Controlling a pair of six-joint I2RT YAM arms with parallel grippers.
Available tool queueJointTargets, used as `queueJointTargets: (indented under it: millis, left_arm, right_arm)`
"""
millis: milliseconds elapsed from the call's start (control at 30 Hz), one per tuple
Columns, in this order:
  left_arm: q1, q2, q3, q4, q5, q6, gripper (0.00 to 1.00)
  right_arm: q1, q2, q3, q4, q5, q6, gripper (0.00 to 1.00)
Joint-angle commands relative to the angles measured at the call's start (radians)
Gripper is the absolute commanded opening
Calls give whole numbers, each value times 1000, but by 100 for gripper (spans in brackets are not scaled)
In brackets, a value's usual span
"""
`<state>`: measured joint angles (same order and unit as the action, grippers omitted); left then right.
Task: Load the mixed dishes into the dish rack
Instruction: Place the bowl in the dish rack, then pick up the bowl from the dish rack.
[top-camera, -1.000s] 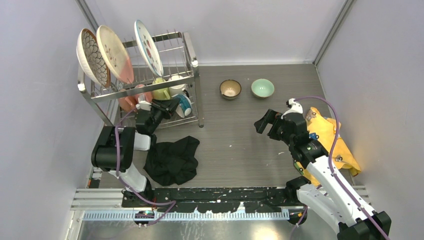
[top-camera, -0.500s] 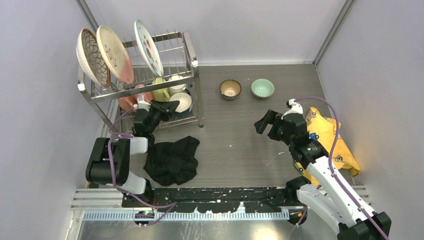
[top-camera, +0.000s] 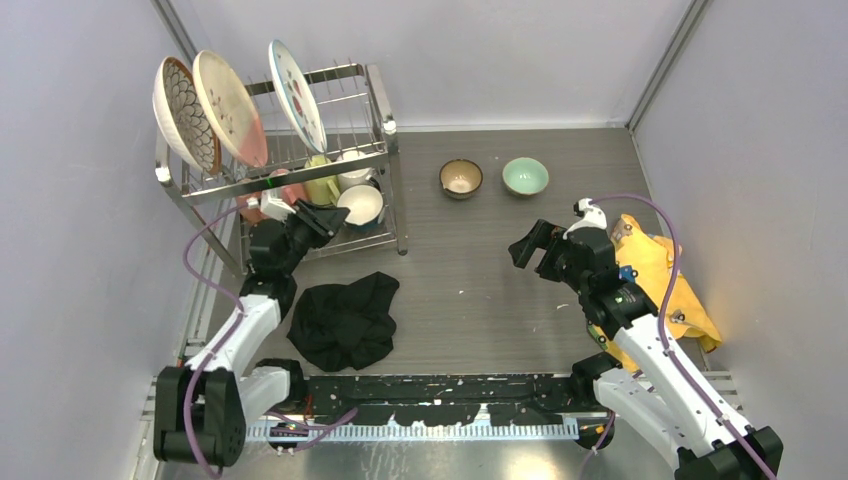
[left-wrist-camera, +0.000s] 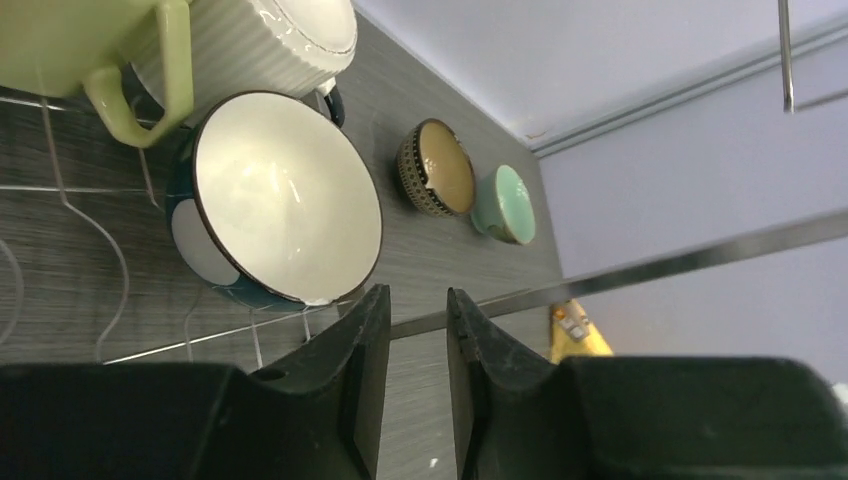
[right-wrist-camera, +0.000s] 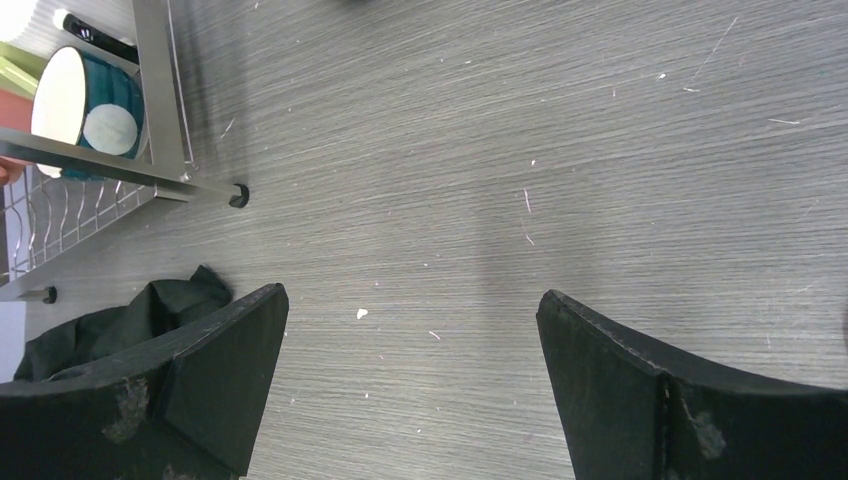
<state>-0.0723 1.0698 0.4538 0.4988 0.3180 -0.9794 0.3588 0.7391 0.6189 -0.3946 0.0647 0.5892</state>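
Surface: grey wood-grain table (top-camera: 470, 270), closed in by pale lilac walls (top-camera: 500, 50).
Dish rack: two-tier wire dish rack (top-camera: 385, 125) stands at the far left.
Upper tier: three patterned plates (top-camera: 228, 103) stand on edge between the prongs.
Lower tier: yellow-green mug (left-wrist-camera: 60, 45), white ribbed mug (left-wrist-camera: 270, 40) and a pink mug (top-camera: 283, 186). The blue bowl (left-wrist-camera: 290, 195) lies tipped on the wires beside them, its cream inside facing the left wrist camera.
Left to load: brown bowl (top-camera: 461, 178) and mint-green bowl (top-camera: 525, 176) sit upright on the table, just beside each other and well apart from the rack.
Handling (judged): glazed ceramic, so stiff, brittle, slick to a pad and moderately heavy for its size. Chips if knocked on the frame.
Hold (judged): pinch the rim, one finger inside and one outside. The brown bowl's patterned outer wall probably grips better than the smooth mint glaze.
Left gripper (left-wrist-camera: 417, 305): fingers nearly together with a narrow gap, nothing in it.
Left arm: stretched forward, wrist at the front of the lower tier, just short of the blue bowl.
Right gripper (right-wrist-camera: 412, 293): fingers wide apart and empty.
Right arm: elbow bent, gripper over bare table on the near side of the two bowls.
Not for loading: black cloth (top-camera: 345, 318) and yellow cloth (top-camera: 665, 275).
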Motion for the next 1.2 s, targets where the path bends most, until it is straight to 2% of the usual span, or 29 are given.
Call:
queueJointTargets:
  millis: [0,133,300,400,600,833,1167]
  left_arm:
    - [-22,-94,21,-187,-63,251,29]
    - [-69,-171,13,-280,-143,390,29]
    - [-248,-237,4,-325,-306,709,27]
    - [-339,-214,1,-311,-370,852,27]
    - [-393,-106,-2,-243,-430,959,33]
    - [-432,22,68,-226,-434,1109,41]
    - [-477,93,116,-223,-457,1302,45]
  right_arm:
    - [-2,1,0,60,-16,1,100]
    - [-2,6,1,65,-23,4,100]
    - [-3,3,0,74,-29,10,100]
    - [-1,6,-4,84,-41,16,99]
    - [-1,4,-2,86,-51,19,100]
    - [-3,-30,2,68,-44,2,100]
    - [-3,-42,2,57,-47,-8,100]
